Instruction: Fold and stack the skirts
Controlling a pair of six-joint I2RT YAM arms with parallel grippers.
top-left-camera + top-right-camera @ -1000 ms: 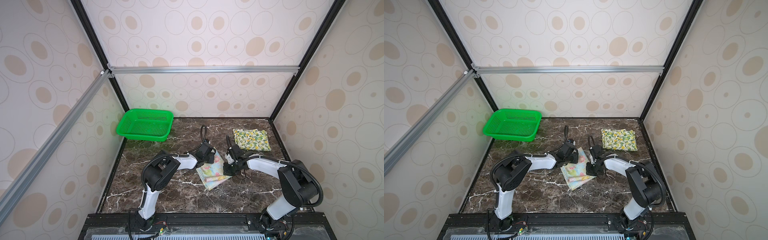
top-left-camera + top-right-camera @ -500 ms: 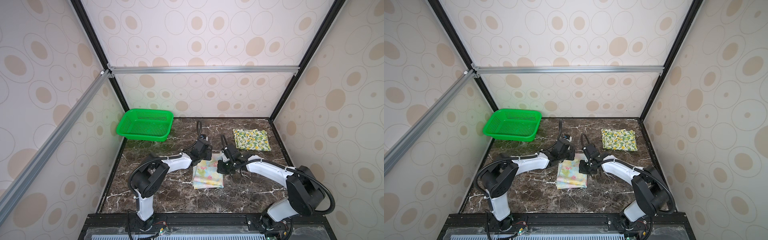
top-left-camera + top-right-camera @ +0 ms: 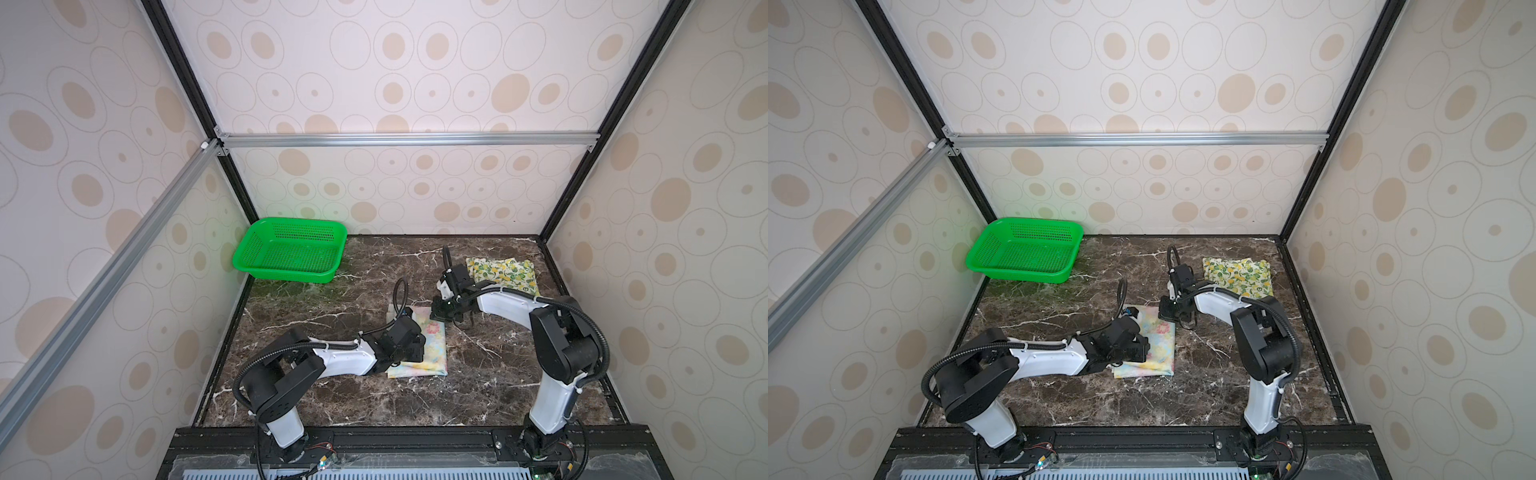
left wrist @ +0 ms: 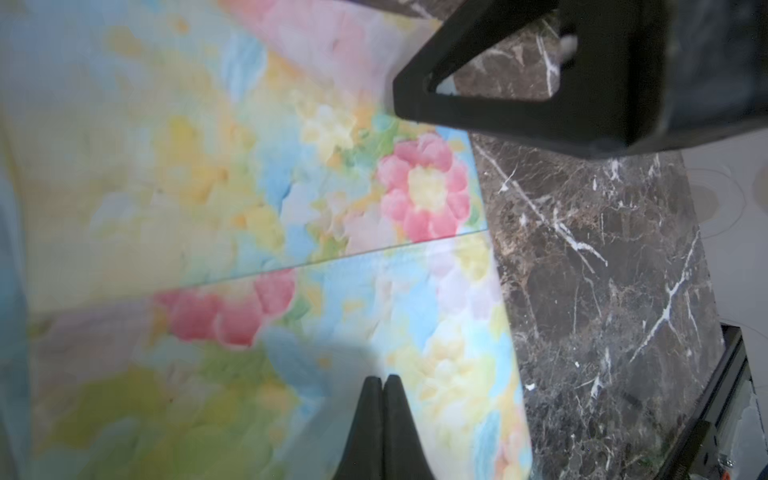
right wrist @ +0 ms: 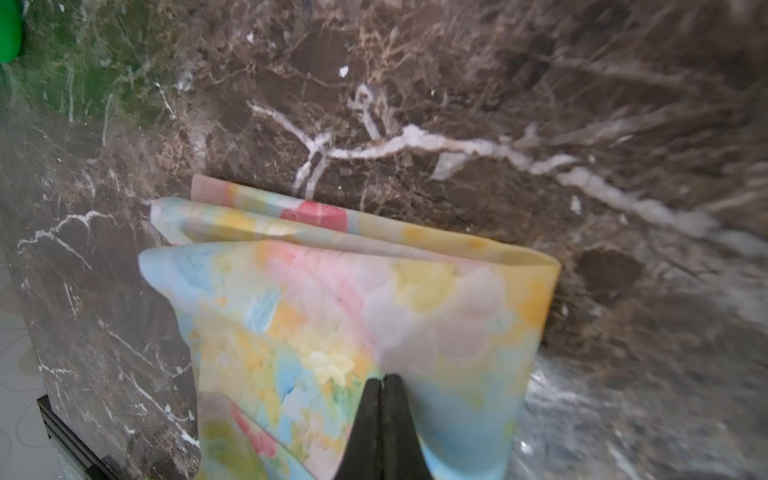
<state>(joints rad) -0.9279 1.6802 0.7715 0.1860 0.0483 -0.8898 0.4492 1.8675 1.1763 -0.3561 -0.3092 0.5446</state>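
Note:
The pastel yellow-blue skirt [image 3: 432, 353] with pink flowers lies folded flat in the middle of the marble table, in both top views [image 3: 1160, 349]. My left gripper [image 3: 420, 345] is over its left half, shut, with its tips [image 4: 382, 378] low over the cloth and nothing between them. My right gripper [image 3: 437, 316] is shut at the skirt's far right corner, its tips [image 5: 384, 377] against the top layer. The lemon-print skirt [image 3: 503, 272] lies folded at the back right, apart from both grippers.
A green perforated basket [image 3: 286, 272] stands at the back left against the wall. The dark marble table [image 3: 353, 399] is closed in by patterned walls. A black rail [image 3: 415, 436] runs along the front edge.
The pastel skirt has turned from skewed to square with the table. My left gripper has drawn back toward the front over the cloth. The right gripper has moved back to the far right corner.

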